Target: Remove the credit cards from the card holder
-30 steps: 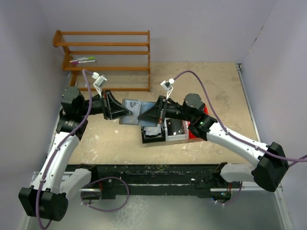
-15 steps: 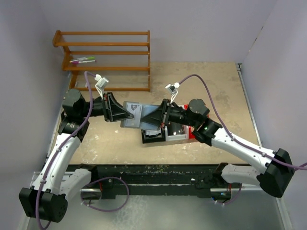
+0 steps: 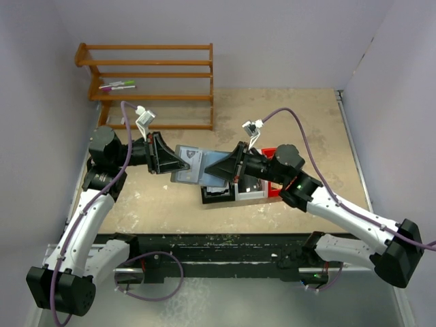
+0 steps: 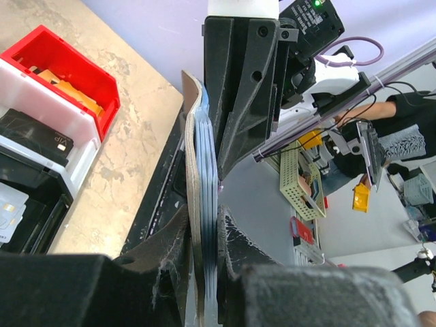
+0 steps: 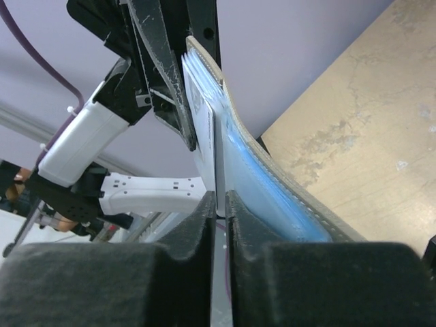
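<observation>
Status: left end effector (image 3: pixel 181 163) was clamped on one edge of the flat blue-grey folding card holder (image 3: pixel 194 158). It held the holder flat in the air above the tan surface (image 3: pixel 300 122), between the two arms and close to the bins. The right end effector (image 3: pixel 211 167) was pinched together on a thin pale rectangular card (image 5: pixel 204 136) near the holder's middle. That card lay flat against the holder's layers; couldn't tell how far in it sat. Three bins stood side by side, touching. A tan-gold card (image 4: pixel 71 92) was in the red plastic bin (image 4: pixel 41 37), a black card (image 4: pixel 34 139) in the white bin (image 4: pixel 34 85), and a pale grey card (image 4: pixel 8 211) in the black bin (image 4: pixel 30 187).
</observation>
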You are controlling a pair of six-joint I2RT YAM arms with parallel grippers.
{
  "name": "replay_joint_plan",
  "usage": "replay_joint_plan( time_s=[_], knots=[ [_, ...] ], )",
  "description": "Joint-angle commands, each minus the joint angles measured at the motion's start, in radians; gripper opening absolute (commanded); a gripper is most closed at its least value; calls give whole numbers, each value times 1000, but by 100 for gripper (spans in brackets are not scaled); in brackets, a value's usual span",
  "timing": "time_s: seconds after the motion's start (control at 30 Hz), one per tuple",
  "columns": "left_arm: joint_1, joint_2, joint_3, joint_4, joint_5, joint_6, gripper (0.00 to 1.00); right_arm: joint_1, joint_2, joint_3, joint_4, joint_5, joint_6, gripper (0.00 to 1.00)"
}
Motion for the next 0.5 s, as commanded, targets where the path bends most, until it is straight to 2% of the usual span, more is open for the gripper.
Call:
replay_joint_plan(
  time_s=[0.0,0.07,0.17,0.3,0.47],
  knots=[
    [-11,-8,53,61,42,-19,5,-6,40,34,31,43,-20,21],
    [-11,-6,51,60,39,-20,5,-5,76,55,56,34,-5,31],
    [-11,-10,54,63,38,-21,5,-5,125,77,88,19,12,35],
    [-11,-17,52,62,40,-16,5,-5,149,77,145,6,38,36],
    [-11,-14,47,69,40,-17,5,-3,176,81,198,-7,65,32]
  ],
)
